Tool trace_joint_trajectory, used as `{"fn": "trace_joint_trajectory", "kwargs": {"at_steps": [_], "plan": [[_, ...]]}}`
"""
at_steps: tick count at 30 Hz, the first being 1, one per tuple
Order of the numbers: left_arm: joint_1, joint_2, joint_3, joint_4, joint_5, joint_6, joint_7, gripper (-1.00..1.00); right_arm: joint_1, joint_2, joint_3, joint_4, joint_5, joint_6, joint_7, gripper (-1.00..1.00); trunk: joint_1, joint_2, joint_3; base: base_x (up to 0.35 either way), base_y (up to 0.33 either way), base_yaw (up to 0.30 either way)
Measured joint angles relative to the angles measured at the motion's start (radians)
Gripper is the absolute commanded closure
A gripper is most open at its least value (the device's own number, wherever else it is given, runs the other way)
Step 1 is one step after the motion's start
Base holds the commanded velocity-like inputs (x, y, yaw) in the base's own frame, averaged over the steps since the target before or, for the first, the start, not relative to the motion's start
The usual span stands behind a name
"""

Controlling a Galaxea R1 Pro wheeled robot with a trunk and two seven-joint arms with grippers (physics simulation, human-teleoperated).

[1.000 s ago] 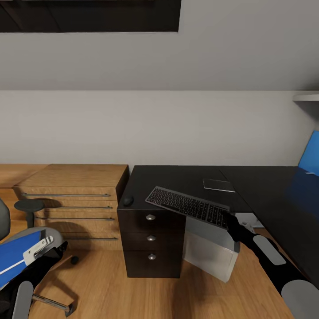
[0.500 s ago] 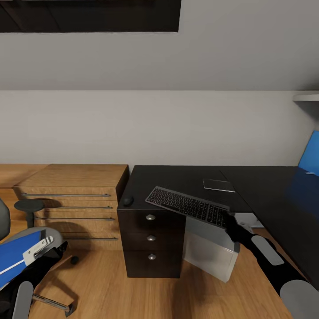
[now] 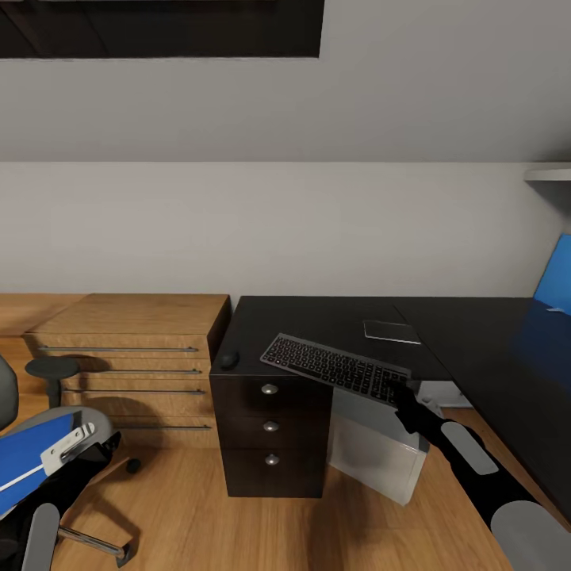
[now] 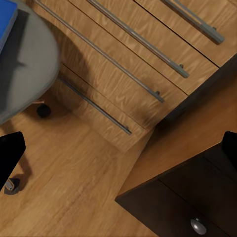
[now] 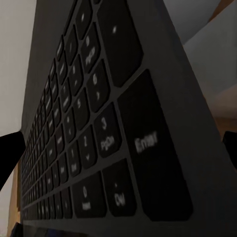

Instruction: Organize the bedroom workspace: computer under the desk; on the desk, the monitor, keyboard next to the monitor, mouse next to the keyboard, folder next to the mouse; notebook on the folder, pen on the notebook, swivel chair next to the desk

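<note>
The grey keyboard [image 3: 337, 369] lies slanted across the black desk [image 3: 317, 317], its right end overhanging the front edge. My right gripper [image 3: 399, 390] is at that end, open, with the keys [image 5: 98, 128] close up between its fingertips. The dark mouse [image 3: 229, 360] sits at the desk's left front corner. A flat dark notebook [image 3: 391, 331] lies further back. The light-grey computer [image 3: 373, 448] stands under the desk. The blue folder [image 3: 32, 460] rests on the swivel chair [image 3: 36, 547] at lower left. My left gripper [image 4: 118, 150] hangs open above the floor by the chair seat [image 4: 24, 74].
A light wooden dresser [image 3: 127, 349] with bar handles stands left of the desk's drawer unit [image 3: 271, 428]. A blue panel [image 3: 555, 277] shows at the right edge above the desk's right wing. Wooden floor [image 3: 238, 531] lies between chair and desk.
My right arm has slid a little left, bringing its gripper closer onto the keyboard's overhanging end. The keyboard, mouse and chair stay where they were.
</note>
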Motion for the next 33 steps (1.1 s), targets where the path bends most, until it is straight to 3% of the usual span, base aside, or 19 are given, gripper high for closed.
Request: {"fn": "trace_joint_trajectory", "kwargs": {"at_steps": [5, 6, 18, 23, 27, 33], "plan": [[0.0, 0.0, 0.0, 0.0, 0.0, 0.0, 0.0, -1.0, 0.0, 0.001, 0.001, -0.001, 0.0, 0.001, 0.0, -1.0, 0.0, 0.0, 0.0, 0.0, 0.0, 0.0], [0.0, 0.0, 0.0, 0.0, 0.0, 0.0, -0.001, -1.0, 0.0, 0.001, 0.001, -0.001, 0.0, 0.001, 0.0, 1.0, 0.0, 0.0, 0.0, 0.0, 0.0, 0.0], [0.0, 0.0, 0.0, 0.0, 0.0, 0.002, -0.001, -1.0, 0.0, 0.0, 0.025, -0.003, 0.003, 0.0, 0.0, 1.0, 0.0, 0.0, 0.0, 0.0, 0.0, 0.0], [0.0, -0.001, 0.0, -0.001, -0.001, -0.004, 0.0, -1.0, 0.0, 0.0, 0.024, -0.004, 0.004, -0.005, 0.005, 1.0, -0.019, 0.035, 0.016, 0.0, 0.0, 0.0], [0.0, -0.001, 0.0, -0.001, -0.001, -0.006, 0.0, -1.0, 0.0, -0.001, 0.024, -0.007, 0.004, -0.007, 0.047, 1.0, -0.034, 0.063, 0.028, 0.0, 0.0, 0.0], [0.0, -0.003, -0.002, 0.007, -0.005, -0.005, 0.001, -1.0, 0.0, -0.001, 0.023, -0.01, 0.048, -0.01, 0.071, 1.0, -0.057, 0.105, 0.047, 0.0, 0.0, 0.0]]}}
